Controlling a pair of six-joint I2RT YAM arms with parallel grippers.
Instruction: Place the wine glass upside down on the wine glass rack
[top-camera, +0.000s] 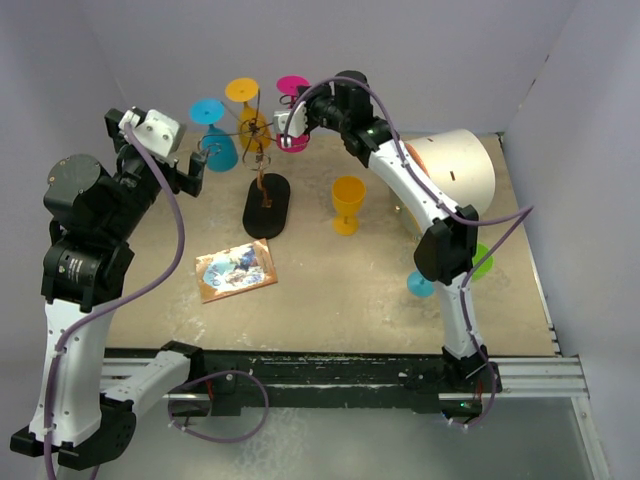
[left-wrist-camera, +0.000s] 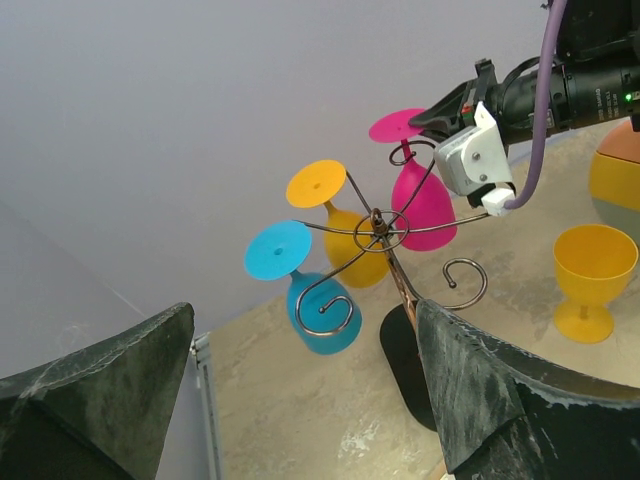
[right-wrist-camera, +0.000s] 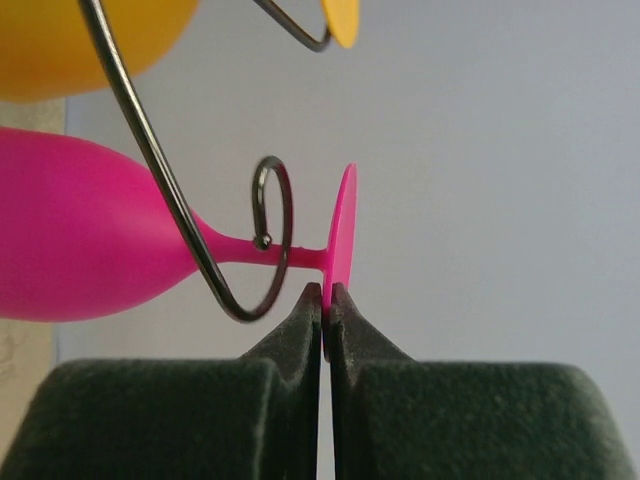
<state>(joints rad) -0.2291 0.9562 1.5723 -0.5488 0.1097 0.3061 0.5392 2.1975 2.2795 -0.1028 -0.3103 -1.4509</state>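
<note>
The pink wine glass (right-wrist-camera: 90, 240) hangs bowl down on the wine glass rack (top-camera: 262, 185), its stem inside a curled wire arm (right-wrist-camera: 268, 215). My right gripper (right-wrist-camera: 326, 296) is shut on the edge of the glass's round foot (right-wrist-camera: 343, 225). In the top view that gripper (top-camera: 298, 103) is at the rack's upper right, by the pink glass (top-camera: 293, 140). A blue glass (left-wrist-camera: 322, 315) and a yellow glass (left-wrist-camera: 352, 250) also hang from the rack (left-wrist-camera: 385, 228). My left gripper (left-wrist-camera: 305, 350) is open and empty, left of the rack and apart from it (top-camera: 196, 165).
An orange-yellow glass (top-camera: 347, 203) stands upright right of the rack's black oval base (top-camera: 266, 208). A white and orange dome (top-camera: 455, 165) sits at the back right. Green (top-camera: 482, 262) and blue (top-camera: 420, 285) pieces lie under the right arm. A picture card (top-camera: 236, 270) lies front left.
</note>
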